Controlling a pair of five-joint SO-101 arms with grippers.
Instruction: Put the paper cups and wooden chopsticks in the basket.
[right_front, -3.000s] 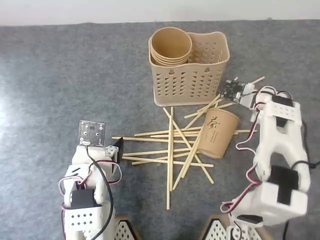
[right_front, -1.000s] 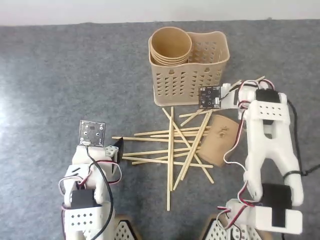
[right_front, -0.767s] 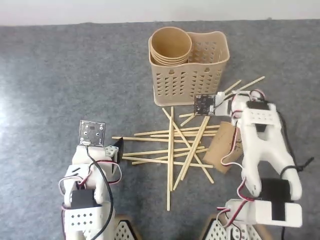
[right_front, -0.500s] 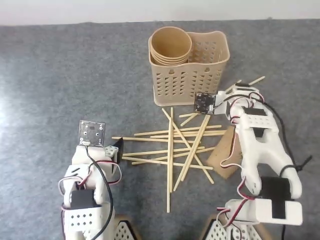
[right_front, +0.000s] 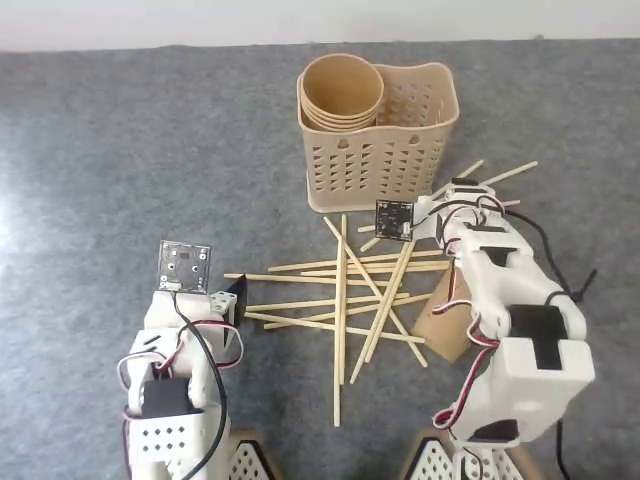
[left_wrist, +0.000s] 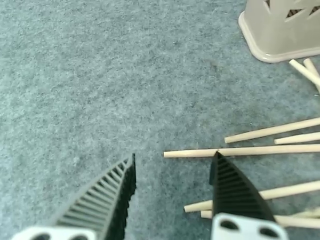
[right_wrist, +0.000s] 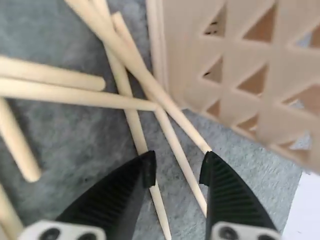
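A beige slotted basket (right_front: 405, 150) stands at the back with a stack of paper cups (right_front: 343, 88) in its left end. Wooden chopsticks (right_front: 345, 290) lie scattered in front of it. One paper cup (right_front: 443, 318) lies on its side, partly under the right arm (right_front: 500, 285). My right gripper (right_wrist: 178, 156) is low at the basket's foot (right_wrist: 240, 75), open by a narrow gap, with a chopstick (right_wrist: 172, 142) running between its fingertips. My left gripper (left_wrist: 174, 157) is open just above the mat, and a chopstick's end (left_wrist: 172, 154) lies between its tips; from above it sits at the pile's left edge (right_front: 238, 300).
A grey mat (right_front: 120, 150) covers the table, bare to the left and behind. A few chopsticks (right_front: 495, 180) stick out to the right of the basket, beside the right arm.
The right arm swung left over the loose cup to the basket's foot. The cup slid toward the front. Chopsticks on the right shifted. The left arm kept still.
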